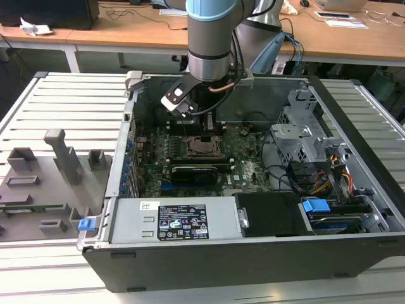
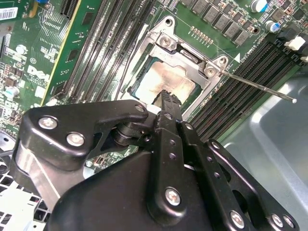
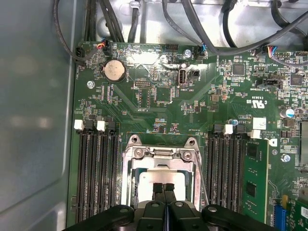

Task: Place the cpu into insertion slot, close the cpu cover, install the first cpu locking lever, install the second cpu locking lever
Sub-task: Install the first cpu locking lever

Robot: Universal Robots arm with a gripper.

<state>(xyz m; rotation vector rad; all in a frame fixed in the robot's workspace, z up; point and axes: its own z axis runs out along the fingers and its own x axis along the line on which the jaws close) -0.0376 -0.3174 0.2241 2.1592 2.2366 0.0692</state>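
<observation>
Fingers (image 3: 158, 192) pressed together, nothing between them, tips low over the socket. Chip (image 3: 166, 175) sits in the socket directly under the tips; contact unclear. Metal cover (image 3: 163, 154) lies down over the socket, framing the chip. One thin lever (image 2: 260, 87) sticks out free beside it. Board (image 3: 159, 101) sits inside an open computer case (image 1: 190, 259).

Wooden desks (image 1: 126, 30) behind slatted metal table (image 1: 69, 95)

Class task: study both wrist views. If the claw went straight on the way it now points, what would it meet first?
Probably the cpu, its pale top showing through the window of the cpu cover. The shut claw points straight at it; the gap is unclear.
</observation>
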